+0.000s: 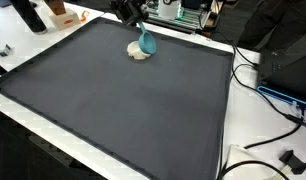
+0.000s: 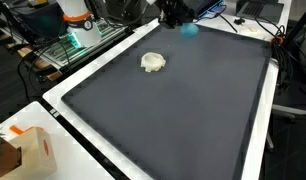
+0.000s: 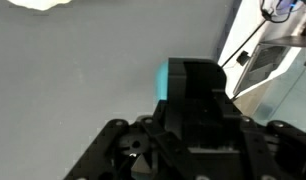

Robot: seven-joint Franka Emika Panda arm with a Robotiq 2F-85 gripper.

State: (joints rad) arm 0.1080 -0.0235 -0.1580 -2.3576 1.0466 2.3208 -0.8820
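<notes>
- While the gripper (image 1: 138, 22) sits at the upper middle of the frame in an exterior view, its fingers are clamped on a teal piece (image 1: 148, 42) that hangs just beneath it.
- In that frame the piece overlaps a white lump (image 1: 135, 53) on the mat (image 1: 113, 110). In an exterior view the piece (image 2: 189, 30) is at the top of the frame, well apart from the lump (image 2: 153, 62). From that I judge the piece is up off the mat, not resting on the lump.
- My wrist view gives little. Only a teal sliver (image 3: 164, 80) shows beside the dark finger at mid-frame, with the lump (image 3: 38, 4) in the upper left corner. I cannot tell how deep the hold is.
- Since the hold may be near an edge, I'd squeeze evenly and move slowly, with no sharp wrist turns.
- For height I'd check both exterior views together, because either one alone misleads about where the piece is over the mat.
- Cables (image 1: 261, 88) lie at the right of the frame beyond the mat, so I'd stay inside its border.
</notes>
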